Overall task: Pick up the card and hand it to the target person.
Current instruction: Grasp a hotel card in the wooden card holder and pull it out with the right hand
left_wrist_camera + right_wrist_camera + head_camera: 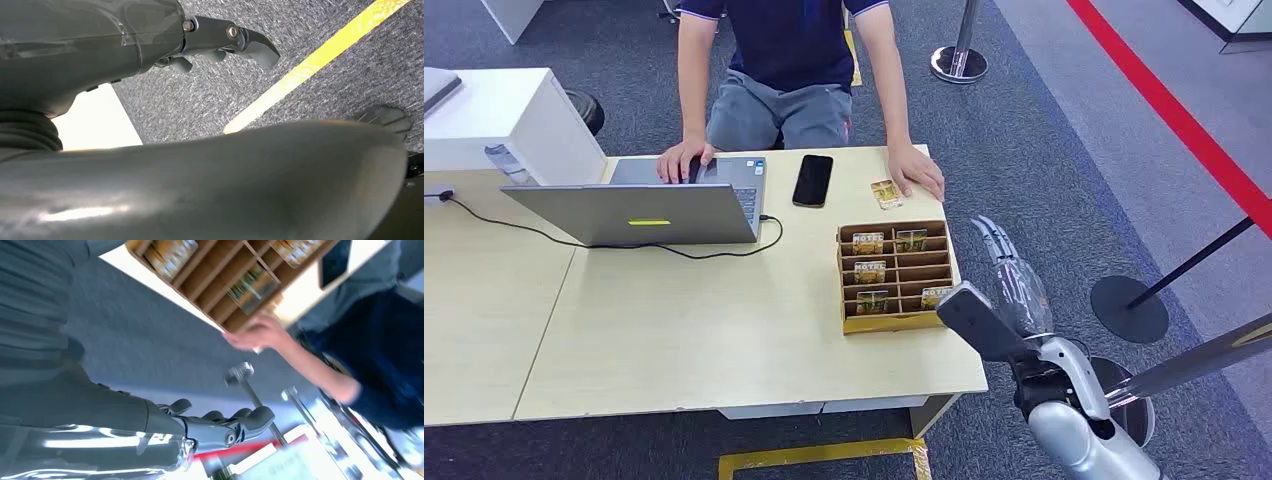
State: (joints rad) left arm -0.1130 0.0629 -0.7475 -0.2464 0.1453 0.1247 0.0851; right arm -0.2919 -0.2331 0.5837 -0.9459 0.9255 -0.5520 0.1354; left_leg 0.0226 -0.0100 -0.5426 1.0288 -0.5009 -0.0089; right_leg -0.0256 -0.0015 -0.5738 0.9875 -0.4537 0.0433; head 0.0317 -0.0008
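A brown cardboard card box stands on the table's right part with several yellow-green cards in its slots, such as a card. One loose card lies flat on the table beyond the box, beside the person's hand. My right hand hovers just off the table's right edge, next to the box, fingers stretched out and holding nothing. In the right wrist view the right hand is bare, with the box and the person's hand beyond it. My left hand hangs over the carpet, holding nothing.
The person sits across the table, one hand on a grey laptop. A black phone lies beside it. Stanchion bases stand on the carpet to the right. A white cabinet is at the far left.
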